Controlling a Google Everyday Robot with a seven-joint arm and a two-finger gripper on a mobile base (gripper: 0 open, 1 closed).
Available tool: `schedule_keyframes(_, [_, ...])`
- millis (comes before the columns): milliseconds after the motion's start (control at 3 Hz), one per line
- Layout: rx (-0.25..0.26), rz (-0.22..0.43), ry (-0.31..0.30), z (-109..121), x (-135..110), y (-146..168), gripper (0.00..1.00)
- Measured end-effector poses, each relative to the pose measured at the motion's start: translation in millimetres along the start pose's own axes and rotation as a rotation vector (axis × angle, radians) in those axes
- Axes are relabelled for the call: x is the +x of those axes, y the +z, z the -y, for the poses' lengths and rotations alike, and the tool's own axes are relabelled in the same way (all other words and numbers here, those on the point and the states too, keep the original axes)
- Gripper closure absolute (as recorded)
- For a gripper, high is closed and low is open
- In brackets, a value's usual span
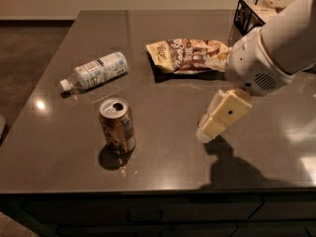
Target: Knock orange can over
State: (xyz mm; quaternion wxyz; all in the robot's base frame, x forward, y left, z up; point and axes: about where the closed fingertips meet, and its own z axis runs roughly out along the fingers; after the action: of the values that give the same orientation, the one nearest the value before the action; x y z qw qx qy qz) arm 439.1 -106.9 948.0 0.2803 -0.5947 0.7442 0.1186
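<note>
The orange can (117,126) stands upright on the dark table (163,152), near its front left, silver top with the opening showing. My gripper (207,131) hangs from the white arm at the right and points down-left, its cream fingers well above the table. It is to the right of the can, well apart from it and holding nothing.
A clear plastic bottle with a white label (94,71) lies on its side behind the can. A snack bag (187,55) lies at the back middle. A black wire basket (254,11) stands at the back right corner. The table's front edge is near the can.
</note>
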Motion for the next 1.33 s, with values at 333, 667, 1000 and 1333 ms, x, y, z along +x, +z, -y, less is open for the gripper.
schedule_keyframes(333, [-0.022, 0.035, 0.0, -8.1, -8.4, 6.7, 0.0])
schedule_keyframes(667, [-0.053, 0.083, -0.015, -24.4, -32.0, 27.5, 0.0])
schedule_keyframes(1000, [-0.046, 0.115, -0.014, -32.7, -53.8, 55.8, 0.0])
schedule_keyframes(1333, [-0.04, 0.177, 0.015, -33.7, -75.3, 84.7, 0.0])
